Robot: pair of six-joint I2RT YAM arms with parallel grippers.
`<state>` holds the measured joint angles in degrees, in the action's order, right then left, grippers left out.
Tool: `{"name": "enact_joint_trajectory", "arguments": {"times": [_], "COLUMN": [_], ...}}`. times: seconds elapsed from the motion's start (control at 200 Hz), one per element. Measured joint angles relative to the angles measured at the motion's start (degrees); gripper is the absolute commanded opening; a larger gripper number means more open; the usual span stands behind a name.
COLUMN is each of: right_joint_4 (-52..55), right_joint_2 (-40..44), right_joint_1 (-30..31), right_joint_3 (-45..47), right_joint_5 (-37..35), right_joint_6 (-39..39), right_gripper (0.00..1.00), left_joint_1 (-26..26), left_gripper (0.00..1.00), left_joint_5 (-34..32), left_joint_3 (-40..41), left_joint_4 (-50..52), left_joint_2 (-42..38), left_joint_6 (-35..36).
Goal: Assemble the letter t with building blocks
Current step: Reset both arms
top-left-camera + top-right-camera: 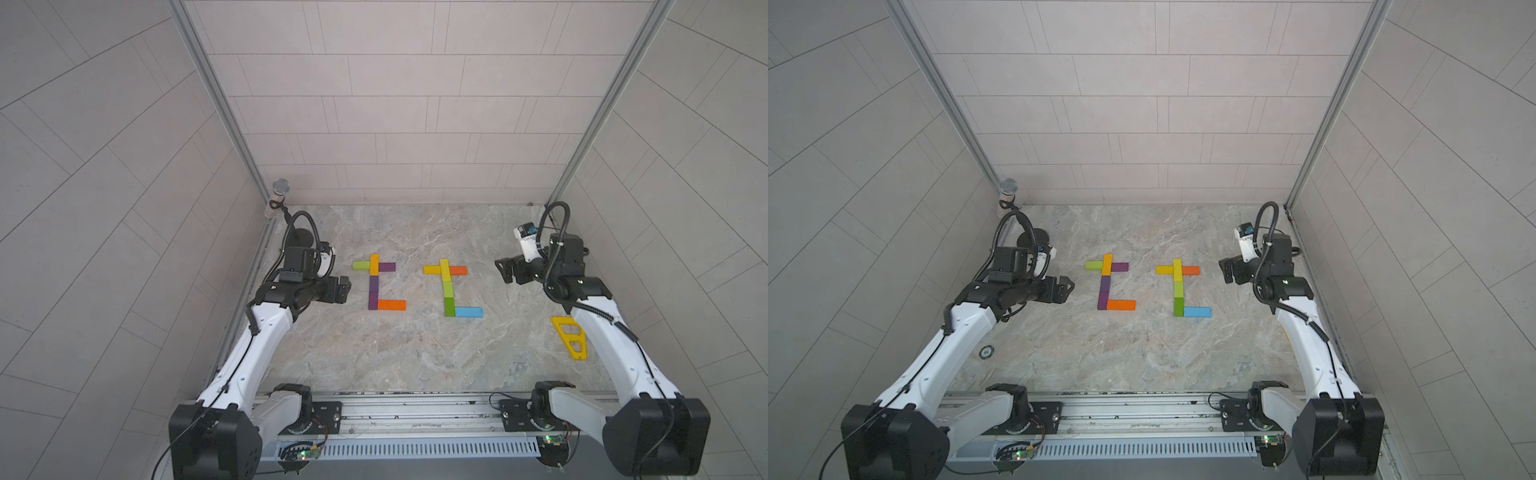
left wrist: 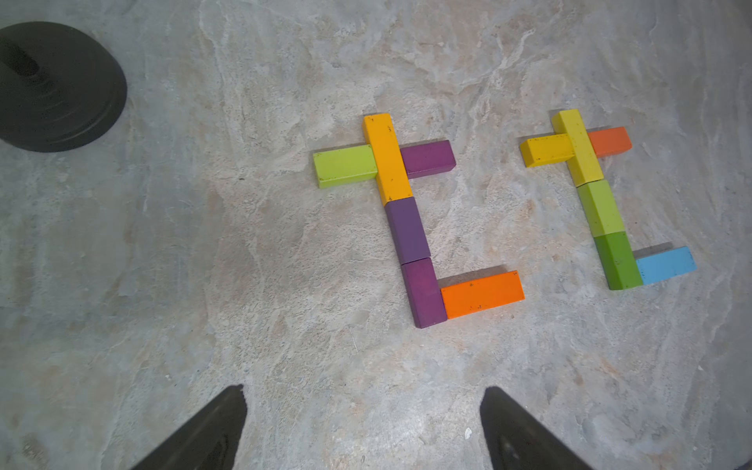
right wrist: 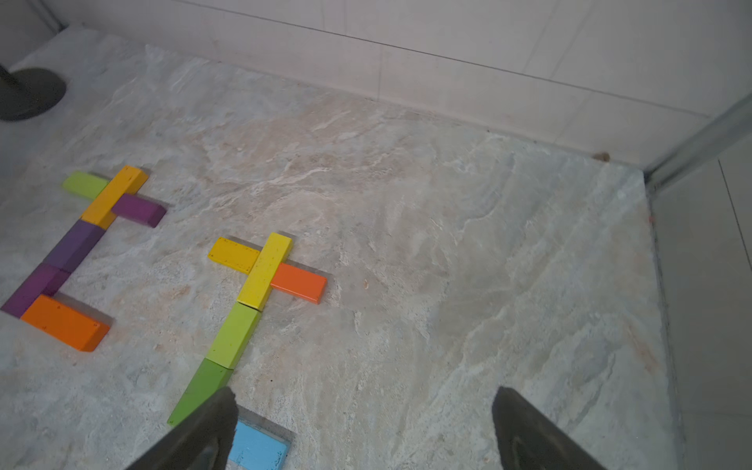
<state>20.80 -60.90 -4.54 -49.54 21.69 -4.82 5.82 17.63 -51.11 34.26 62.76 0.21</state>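
The building blocks lie flat on the marble table in two t shapes, seen in both top views. The left t (image 1: 373,284) (image 1: 1105,282) has an orange-yellow and purple stem, lime and purple arms and an orange foot (image 2: 482,294). The right t (image 1: 447,289) (image 1: 1178,289) has a yellow, lime and green stem, yellow and orange arms and a light blue foot (image 3: 256,447). My left gripper (image 1: 347,289) (image 2: 364,392) hovers open to the left of the left t. To the right of the right t, my right gripper (image 1: 505,270) (image 3: 364,396) stands open, holding nothing.
A yellow frame piece with cut-out holes (image 1: 570,336) lies beside the right arm. A microphone (image 1: 281,188) on a black round base (image 2: 57,85) stands at the back left corner. Walls close in three sides; a metal rail (image 1: 415,411) runs along the front.
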Motion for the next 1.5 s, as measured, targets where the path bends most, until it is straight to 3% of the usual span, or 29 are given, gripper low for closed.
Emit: {"name": "enact_joint_trajectory", "arguments": {"times": [0.29, 0.44, 0.6, 0.73, 0.951, 1.136, 1.291, 1.501], "right_joint_4": [-7.7, -13.2, -31.7, -47.4, -63.4, -66.3, -65.9, -70.6], "right_joint_2": [1.3, 0.2, -0.8, -8.5, -23.4, -23.9, -26.1, -28.4], "right_joint_1": [-3.4, -4.4, -4.4, -4.9, -5.1, -4.2, 3.0, 4.0], "right_joint_3": [11.5, 19.0, 30.6, 35.5, 28.8, 27.6, 24.1, 28.0], "right_joint_5": [-1.6, -2.6, -6.0, -10.3, -10.7, -11.9, -18.1, -24.7], "right_joint_6": [8.4, 10.1, 12.0, 13.5, 15.4, 15.0, 11.3, 10.8], "right_gripper": [1.0, 1.0, 1.0, 1.0, 1.0, 1.0, 1.0, 1.0], "left_joint_1": [-0.2, -0.2, -0.2, -0.2, -0.2, -0.3, -1.5, -3.2], "left_gripper": [0.95, 0.96, 0.96, 0.96, 0.96, 0.95, 0.96, 0.96], "left_joint_5": [-10.7, -17.2, -22.1, -24.7, -26.5, -28.0, -26.9, -24.8], "left_joint_3": [-0.1, 5.1, 12.1, 14.4, 15.9, 21.6, 34.4, 34.7], "left_joint_4": [0.3, -3.3, -8.2, -12.0, -20.2, -35.5, -61.4, -75.9], "left_joint_2": [-0.4, -1.5, -1.0, 0.2, 1.5, 4.2, 10.1, 16.0], "left_joint_6": [-2.7, -3.2, -3.2, -3.9, -5.7, -5.8, -5.0, -2.3]}}
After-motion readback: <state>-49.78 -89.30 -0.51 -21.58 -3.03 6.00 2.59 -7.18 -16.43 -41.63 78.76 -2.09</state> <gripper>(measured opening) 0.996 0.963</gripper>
